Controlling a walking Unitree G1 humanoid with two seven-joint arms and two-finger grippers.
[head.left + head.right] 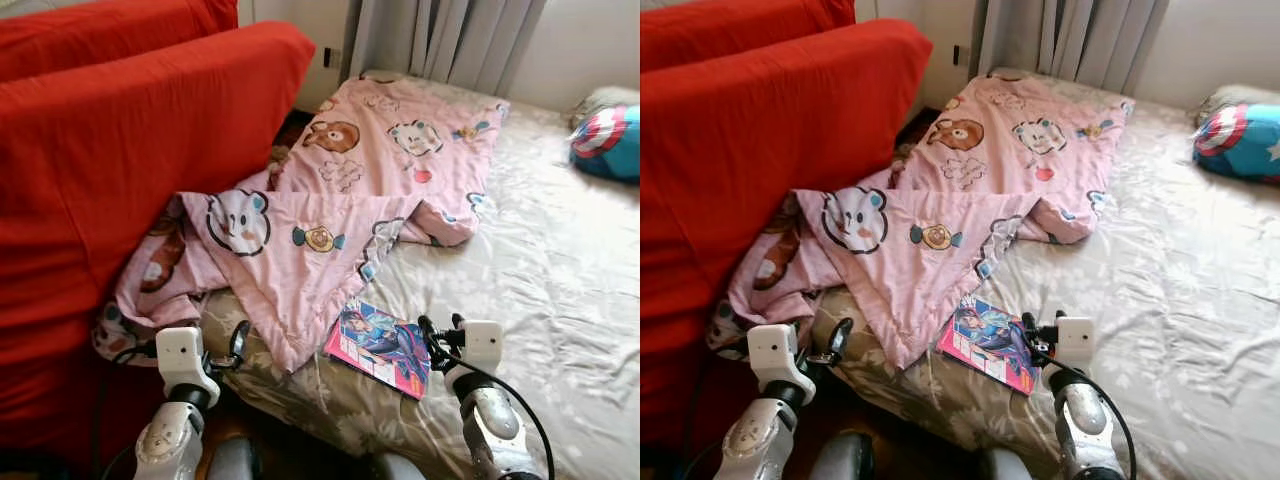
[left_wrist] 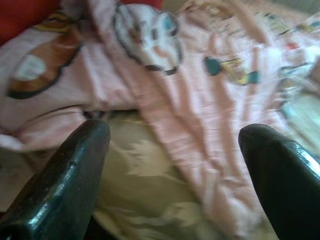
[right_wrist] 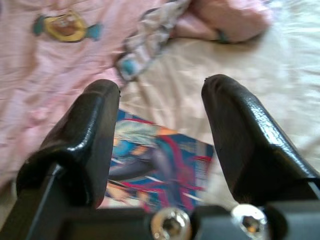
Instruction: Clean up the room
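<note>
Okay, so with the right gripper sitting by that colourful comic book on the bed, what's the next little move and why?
Probably ease the right gripper forward and down onto the colourful comic book. Its fingers are open, nothing between them, and the book lies flat on the beige bedsheet just ahead, beside the pink cartoon-print blanket.

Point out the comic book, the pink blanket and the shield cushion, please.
comic book [image 1: 380, 347], left eye view, middle of its cover.
pink blanket [image 1: 300, 260], left eye view, folded-over front flap.
shield cushion [image 1: 607, 140], left eye view, its striped face.
</note>
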